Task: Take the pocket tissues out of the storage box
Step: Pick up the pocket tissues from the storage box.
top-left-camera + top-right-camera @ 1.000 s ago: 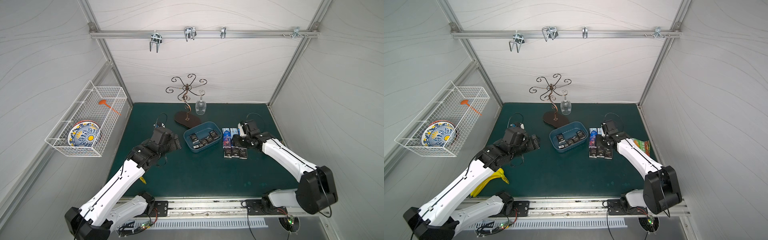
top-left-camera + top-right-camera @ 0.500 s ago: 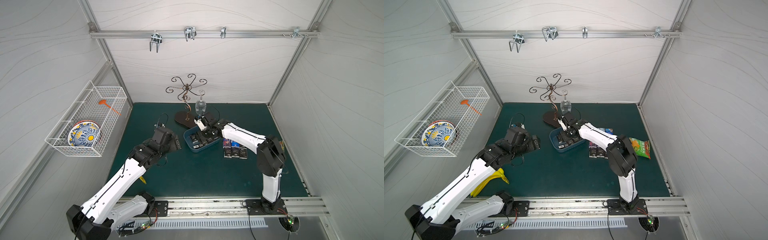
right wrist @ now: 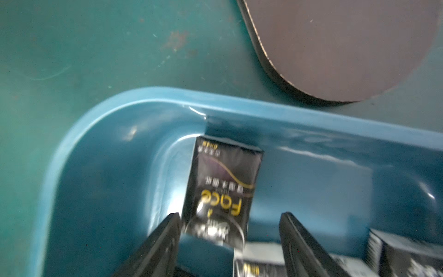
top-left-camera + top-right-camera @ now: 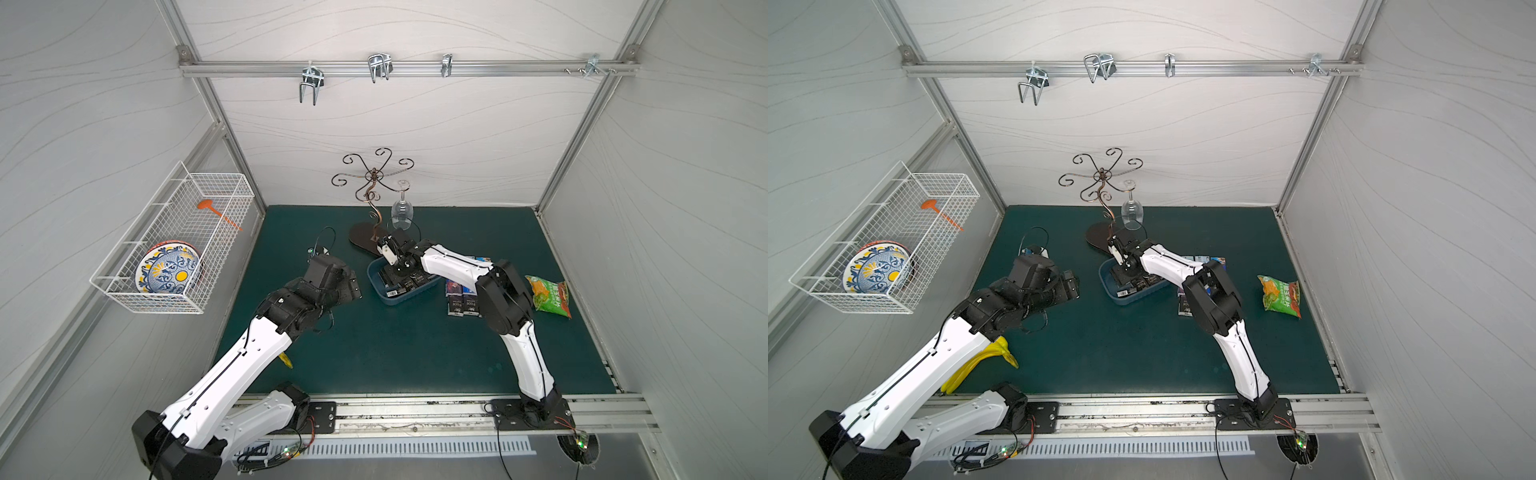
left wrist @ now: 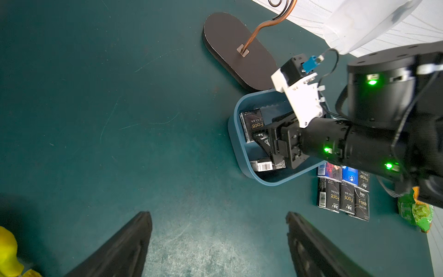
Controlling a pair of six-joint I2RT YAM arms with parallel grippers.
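Packs of pocket tissues (image 3: 220, 191) lie in the storage box (image 3: 143, 93); right end effector (image 3: 230, 215), parted, straddles one; left end effector (image 5: 218, 213) gapes wide.

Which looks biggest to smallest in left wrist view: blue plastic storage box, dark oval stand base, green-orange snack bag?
1. blue plastic storage box
2. dark oval stand base, farther off, so unsure
3. green-orange snack bag, partly hidden
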